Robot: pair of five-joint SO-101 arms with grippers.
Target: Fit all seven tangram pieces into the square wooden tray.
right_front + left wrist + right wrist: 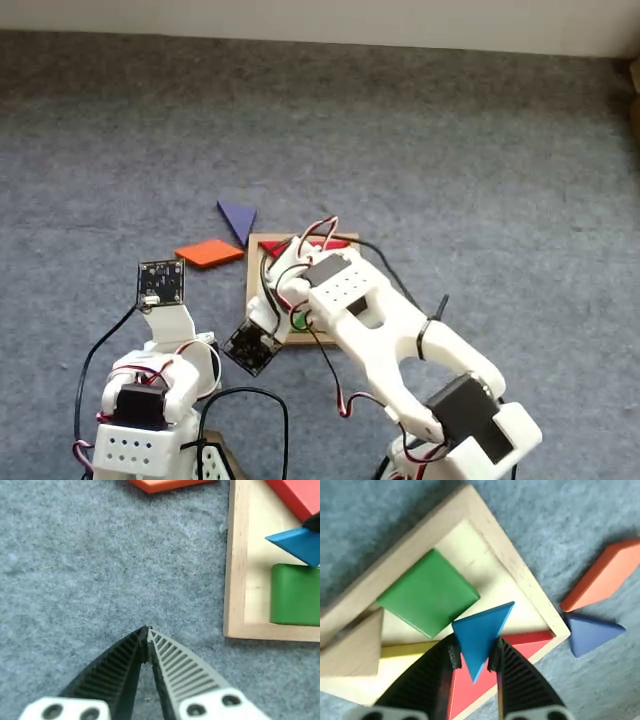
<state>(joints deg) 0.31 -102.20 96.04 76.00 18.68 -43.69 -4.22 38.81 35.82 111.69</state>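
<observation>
The square wooden tray [515, 565] holds a green square [427, 597], a red triangle [525, 642], a yellow piece [410, 650] and a wood-coloured triangle [355, 647]. My right gripper [474, 652] is shut on a blue triangle [482, 627], held just above the tray next to the green square. In the high view the right arm [350, 300] covers most of the tray [256, 262]. My left gripper [147, 632] is shut and empty over the carpet, a little outside the tray's corner [235, 625]. Outside the tray lie an orange parallelogram [210, 253] and a purple triangle [238, 218].
Grey carpet covers the whole work surface, with wide open room beyond and to the right of the tray. The left arm [165, 320] stands to the left of the tray, below the orange parallelogram. Cables loop around both arm bases.
</observation>
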